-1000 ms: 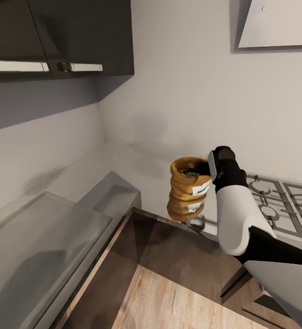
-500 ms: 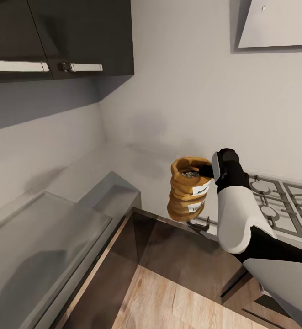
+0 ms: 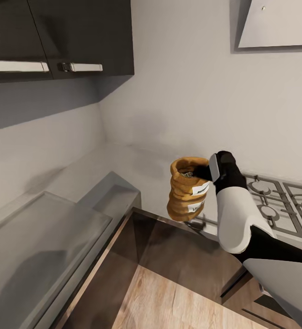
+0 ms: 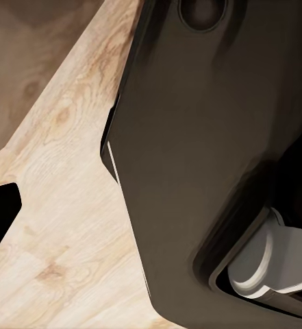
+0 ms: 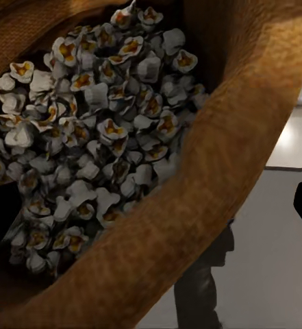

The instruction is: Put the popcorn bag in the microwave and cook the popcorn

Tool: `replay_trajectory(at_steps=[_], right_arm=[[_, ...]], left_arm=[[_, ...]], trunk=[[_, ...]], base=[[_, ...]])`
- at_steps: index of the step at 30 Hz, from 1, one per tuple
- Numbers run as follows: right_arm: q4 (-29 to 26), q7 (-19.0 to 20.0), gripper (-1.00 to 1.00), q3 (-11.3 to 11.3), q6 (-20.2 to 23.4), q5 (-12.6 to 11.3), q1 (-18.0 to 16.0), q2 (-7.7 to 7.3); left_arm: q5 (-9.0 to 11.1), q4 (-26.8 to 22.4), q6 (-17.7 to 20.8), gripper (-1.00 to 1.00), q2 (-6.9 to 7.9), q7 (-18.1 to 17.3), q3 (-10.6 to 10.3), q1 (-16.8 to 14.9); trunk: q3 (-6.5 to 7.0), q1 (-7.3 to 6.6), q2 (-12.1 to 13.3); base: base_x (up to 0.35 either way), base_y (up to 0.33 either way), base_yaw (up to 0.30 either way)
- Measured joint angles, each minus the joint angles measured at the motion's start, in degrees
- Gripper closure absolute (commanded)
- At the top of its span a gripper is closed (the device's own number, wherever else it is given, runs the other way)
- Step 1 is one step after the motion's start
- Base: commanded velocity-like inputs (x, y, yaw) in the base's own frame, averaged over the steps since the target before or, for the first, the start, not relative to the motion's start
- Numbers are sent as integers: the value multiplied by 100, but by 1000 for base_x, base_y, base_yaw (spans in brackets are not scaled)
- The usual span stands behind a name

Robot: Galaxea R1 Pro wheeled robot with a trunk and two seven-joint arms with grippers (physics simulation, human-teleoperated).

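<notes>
Right hand (image 3: pixel 206 172) open around the rolled rim of the popcorn bag (image 3: pixel 186 189), standing upright on the worktop (image 3: pixel 137 164) edge, beside the gas hob (image 3: pixel 278 203). Popcorn (image 5: pixel 89 130) heaped inside. Left hand's state: empty.

gas hob (image 3: pixel 278 201) | dark wall cabinets (image 3: pixel 59 36) | wood floor (image 3: pixel 169 301)

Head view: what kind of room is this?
A home kitchen, by the look of it: a steel gas hob set into a grey countertop, dark wall cabinets above, and a wood floor below. The right claw is open around the rim of a popcorn bag.
</notes>
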Motion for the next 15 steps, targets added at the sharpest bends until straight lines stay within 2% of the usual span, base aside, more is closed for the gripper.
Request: replay_trajectory(at_steps=[11,12,15], right_arm=[[74,0,-100,-26,-92,-21,0,0],[75,0,100,-26,-92,-17,0,0],[75,-5,100,-25,-94,-6,0,0]], left_arm=[[0,0,0,-100,0,0,0,0],[2,0,0,-100,0,0,0,0],[2,0,0,-100,0,0,2,0]], trunk=[[0,0,0],[0,0,0],[0,0,0]], base=[[0,0,0],[0,0,0],[0,0,0]])
